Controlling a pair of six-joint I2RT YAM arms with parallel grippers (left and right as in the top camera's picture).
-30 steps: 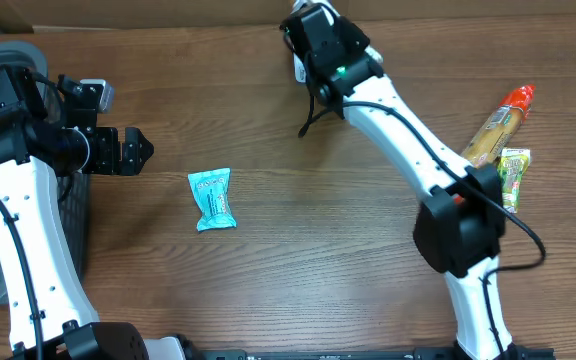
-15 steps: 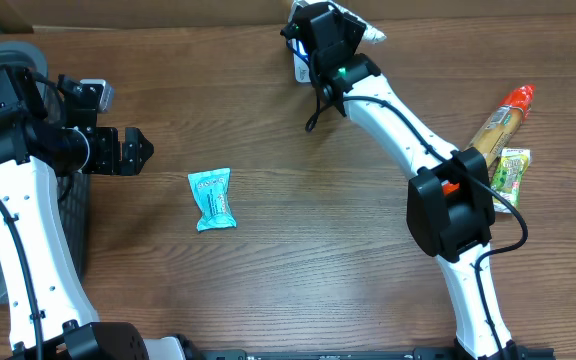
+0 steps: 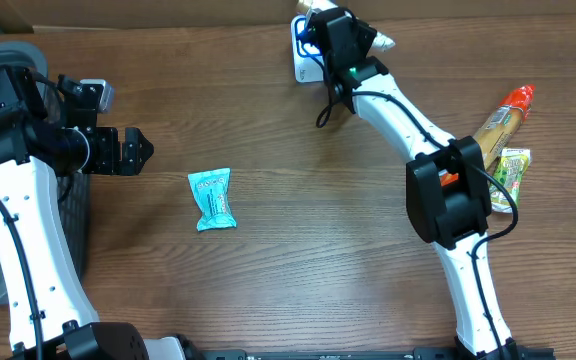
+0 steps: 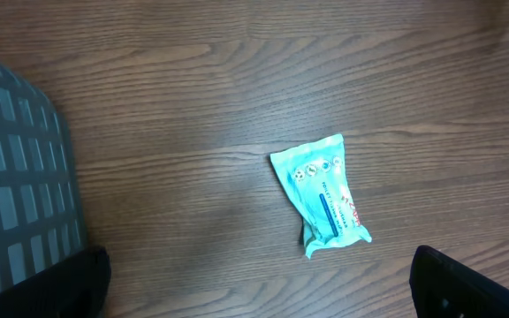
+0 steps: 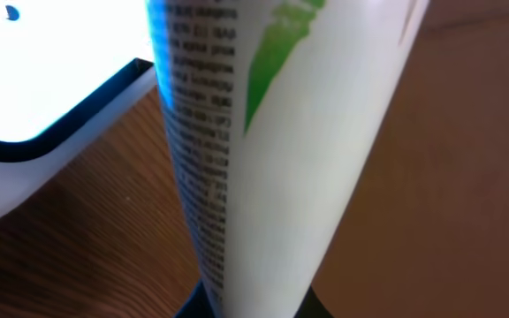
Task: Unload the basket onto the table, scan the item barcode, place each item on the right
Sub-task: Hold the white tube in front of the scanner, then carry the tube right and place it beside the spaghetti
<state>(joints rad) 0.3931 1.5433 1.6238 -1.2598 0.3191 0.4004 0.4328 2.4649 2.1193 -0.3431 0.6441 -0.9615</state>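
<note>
My right gripper [image 3: 346, 32] is shut on the item, a white packet [image 5: 290, 132] with a green mark and lines of small print, whose tip [image 3: 379, 43] sticks out to the right. It hangs at the table's far edge, right beside the white scanner [image 3: 301, 62], which glows blue. In the right wrist view the scanner [image 5: 42, 97] fills the upper left, bright white. The gripper's fingertips [image 5: 254, 305] are mostly hidden behind the packet. My left gripper [image 3: 133, 150] stands open at the left, above bare wood.
A teal wipes packet [image 3: 213, 199] lies left of centre, in front of the left gripper [image 4: 263, 296]. A grey basket [image 4: 16, 177] sits at the left edge. An orange packet [image 3: 503, 120] and a green one [image 3: 514, 172] lie at the right.
The right arm has swung the white packet a little right and toward the far edge, uncovering the scanner's glowing face. The left arm has not moved.
</note>
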